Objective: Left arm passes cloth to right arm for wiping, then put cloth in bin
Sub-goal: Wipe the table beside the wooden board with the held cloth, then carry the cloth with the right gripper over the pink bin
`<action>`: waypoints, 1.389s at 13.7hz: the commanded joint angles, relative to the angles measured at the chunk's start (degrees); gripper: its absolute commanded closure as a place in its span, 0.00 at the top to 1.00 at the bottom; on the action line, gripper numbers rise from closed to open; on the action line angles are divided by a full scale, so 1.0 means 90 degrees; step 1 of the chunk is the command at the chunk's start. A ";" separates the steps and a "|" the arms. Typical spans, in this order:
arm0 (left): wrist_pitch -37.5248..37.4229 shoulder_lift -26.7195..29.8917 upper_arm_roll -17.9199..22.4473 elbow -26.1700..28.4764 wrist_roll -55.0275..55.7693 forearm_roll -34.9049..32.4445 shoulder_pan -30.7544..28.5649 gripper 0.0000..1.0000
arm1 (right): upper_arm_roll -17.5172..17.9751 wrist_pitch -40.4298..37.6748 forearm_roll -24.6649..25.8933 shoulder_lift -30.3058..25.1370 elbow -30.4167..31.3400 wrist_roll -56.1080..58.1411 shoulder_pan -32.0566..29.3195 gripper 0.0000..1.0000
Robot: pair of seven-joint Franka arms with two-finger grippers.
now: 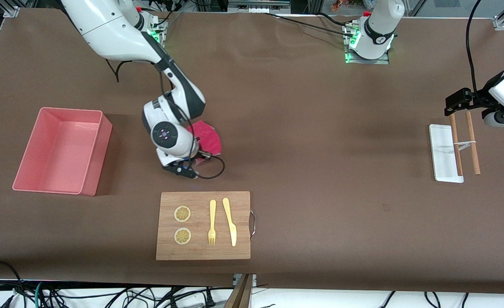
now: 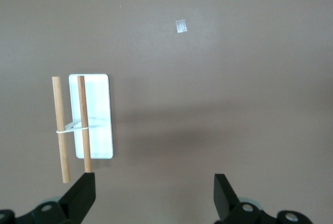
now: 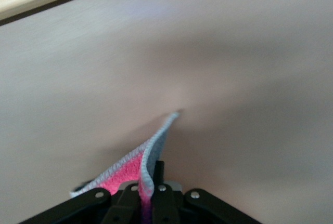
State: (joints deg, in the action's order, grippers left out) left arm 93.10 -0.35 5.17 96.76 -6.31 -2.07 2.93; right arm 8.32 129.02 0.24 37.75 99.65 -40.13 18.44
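Observation:
The magenta-pink cloth (image 1: 207, 137) hangs bunched in my right gripper (image 1: 198, 159), low over the brown table behind the cutting board in the front view. In the right wrist view the right gripper (image 3: 151, 185) is shut on a fold of the cloth (image 3: 125, 174), whose pale-edged corner points down to the table. The pale pink bin (image 1: 90, 159) stands toward the right arm's end of the table, apart from the cloth. My left gripper (image 1: 458, 109) is open and empty above a white tray at the left arm's end. The left wrist view shows the left gripper (image 2: 153, 198) with its jaws wide apart.
A wooden cutting board (image 1: 204, 250) with two lemon slices, a yellow fork (image 1: 212, 222) and a yellow knife (image 1: 230, 221) lies nearer the front camera than the cloth. A small white tray (image 1: 442, 154) has two banded wooden sticks (image 1: 473, 143) across it.

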 commanded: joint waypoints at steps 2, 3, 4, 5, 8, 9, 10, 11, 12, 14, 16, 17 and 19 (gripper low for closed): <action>-0.0120 -0.0029 -0.0047 -0.0165 -0.0178 0.0015 -0.0052 1.00 | -0.0551 -0.0400 0.0091 -0.0259 0.0148 0.1252 -0.0028 0.00; -0.0120 -0.0029 -0.0038 -0.0165 -0.0178 0.0015 -0.0052 1.00 | -0.0746 -0.0401 0.0091 -0.0279 0.0207 0.1633 -0.0028 0.00; -0.0120 -0.0029 -0.0047 -0.0165 -0.0178 0.0005 -0.0052 1.00 | -0.0912 -0.0401 0.0091 -0.0308 0.0265 0.1975 -0.0037 0.00; -0.0120 -0.0029 -0.0048 -0.0165 -0.0178 0.0005 -0.0043 1.00 | -0.1088 -0.0401 0.0091 -0.0318 0.0295 0.2327 -0.0037 0.00; -0.0130 -0.0029 -0.0067 -0.0165 -0.0178 0.0005 -0.0042 1.00 | -0.1596 -0.0401 0.0091 -0.0396 0.0393 0.3478 -0.0076 0.00; -0.0130 -0.0029 -0.0086 -0.0165 -0.0178 0.0005 -0.0042 1.00 | -0.1723 -0.0439 0.0081 -0.0464 0.0403 0.3763 -0.0096 0.00; -0.0130 -0.0020 -0.0096 -0.0175 -0.0168 -0.0004 -0.0023 1.00 | -0.1783 -0.0633 0.0081 -0.0590 0.0393 0.3872 -0.0144 0.00; -0.0130 -0.0020 -0.0116 -0.0185 -0.0158 -0.0005 0.0025 1.00 | -0.1783 -0.0925 0.0071 -0.0814 0.0354 0.3883 -0.0183 0.00; -0.0159 -0.0010 -0.0193 -0.0185 -0.0119 -0.0005 0.0026 1.00 | -0.1783 -0.1247 0.0061 -0.1077 0.0325 0.3883 -0.0213 0.00; -0.0247 0.0000 -0.0272 -0.0204 -0.0099 -0.0014 0.0026 1.00 | -0.1793 -0.2008 0.0052 -0.1634 0.0130 0.3931 -0.0252 0.00; -0.0266 -0.0010 -0.0292 -0.0311 -0.0099 -0.0014 0.0026 1.00 | -0.1880 -0.2886 0.0032 -0.1880 -0.0298 0.4378 -0.0379 0.00; -0.0266 -0.0010 -0.0301 -0.0312 -0.0099 -0.0014 0.0026 1.00 | -0.2074 -0.3268 -0.0007 -0.1919 -0.0542 0.4710 -0.0408 0.00; -0.0266 -0.0010 -0.0301 -0.0331 -0.0099 -0.0014 0.0026 1.00 | -0.2436 -0.3981 -0.0017 -0.2007 -0.0953 0.5383 -0.0428 0.00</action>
State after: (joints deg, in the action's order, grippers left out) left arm 92.04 -0.30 2.64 95.29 -6.41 -2.07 3.23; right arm -11.58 98.14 0.30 19.47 94.46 2.53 15.59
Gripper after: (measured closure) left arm 0.000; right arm 0.982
